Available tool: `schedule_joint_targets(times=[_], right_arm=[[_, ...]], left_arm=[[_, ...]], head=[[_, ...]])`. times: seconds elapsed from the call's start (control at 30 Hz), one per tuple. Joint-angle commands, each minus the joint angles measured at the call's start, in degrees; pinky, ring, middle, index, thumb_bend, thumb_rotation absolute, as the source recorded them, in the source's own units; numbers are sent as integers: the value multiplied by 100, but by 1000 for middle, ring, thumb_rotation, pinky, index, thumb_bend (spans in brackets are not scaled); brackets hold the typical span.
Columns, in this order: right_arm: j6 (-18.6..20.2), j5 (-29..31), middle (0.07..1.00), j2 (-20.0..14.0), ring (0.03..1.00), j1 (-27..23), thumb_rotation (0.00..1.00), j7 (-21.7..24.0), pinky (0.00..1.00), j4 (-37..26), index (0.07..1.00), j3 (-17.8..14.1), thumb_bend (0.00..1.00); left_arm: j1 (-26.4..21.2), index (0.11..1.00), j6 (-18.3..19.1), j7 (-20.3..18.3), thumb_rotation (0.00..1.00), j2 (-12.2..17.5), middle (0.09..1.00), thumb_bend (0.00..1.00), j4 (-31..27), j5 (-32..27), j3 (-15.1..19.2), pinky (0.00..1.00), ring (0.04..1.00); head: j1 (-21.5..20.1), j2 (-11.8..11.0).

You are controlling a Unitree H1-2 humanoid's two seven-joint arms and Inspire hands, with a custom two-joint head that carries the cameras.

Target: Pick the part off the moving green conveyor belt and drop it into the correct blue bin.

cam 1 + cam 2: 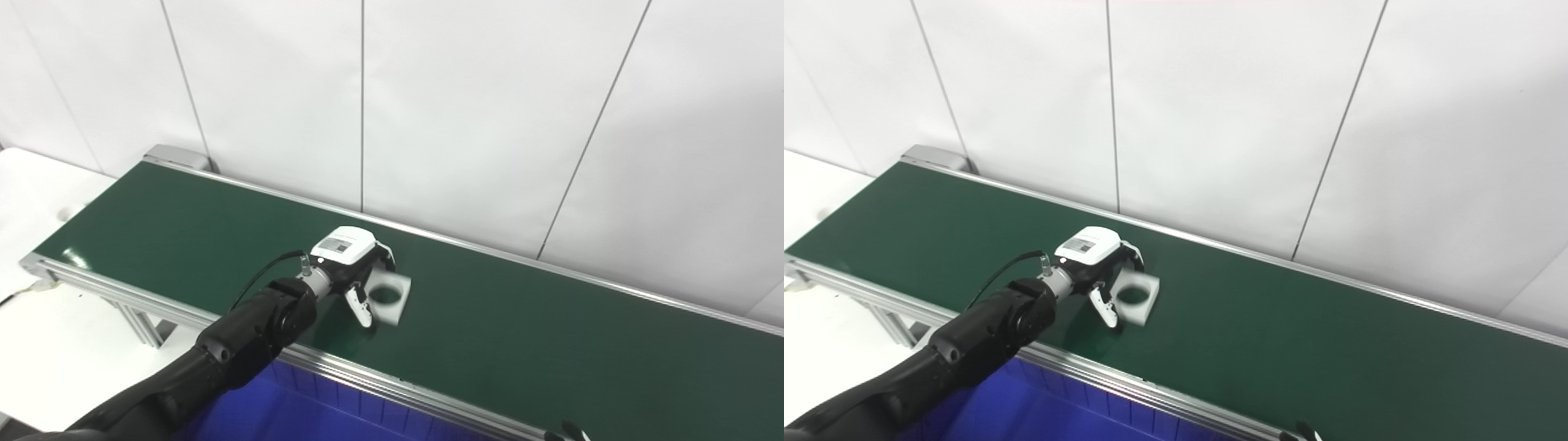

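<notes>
Left hand [358,275] w/ fingers spread around flat white square part with round hole [392,298], mid-width on dark green conveyor belt [551,331], not yet clamped, prob. cupped to stop its travel; right hand barely visible, state unclear.

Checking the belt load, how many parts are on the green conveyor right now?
1. A white square part with a round hole lies mid-belt, at the left robot hand. The belt's far right runs out of frame.
</notes>
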Motion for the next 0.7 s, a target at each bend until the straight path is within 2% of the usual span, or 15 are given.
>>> schedule_joint_targets(times=[0.0, 0.3, 0.43, 0.67], right_arm=[[-423, 49, 820, 42, 763, -19, 842, 3, 665, -148, 898, -2, 524], [-405, 44, 817, 48, 762, -1, 853, 9, 663, -187, 897, -3, 529], [-402, 68, 818, 37, 763, -2, 851, 26, 664, -200, 899, -3, 518], [-402, 102, 816, 40, 761, 0, 837, 24, 665, -191, 897, -16, 510]], left_arm=[[133, 507, 224, -72, 0, 70, 477, 519, 256, 203, -76, 576, 513], [142, 483, 158, -39, 0, 118, 501, 519, 26, 148, -25, 633, 569], [161, 489, 204, -105, 0, 126, 492, 520, -134, 140, -10, 596, 535], [246, 482, 196, -176, 0, 140, 500, 520, -481, 106, 86, 583, 549]], head=[[-2, 8], [-3, 13], [-6, 18], [-33, 29]])
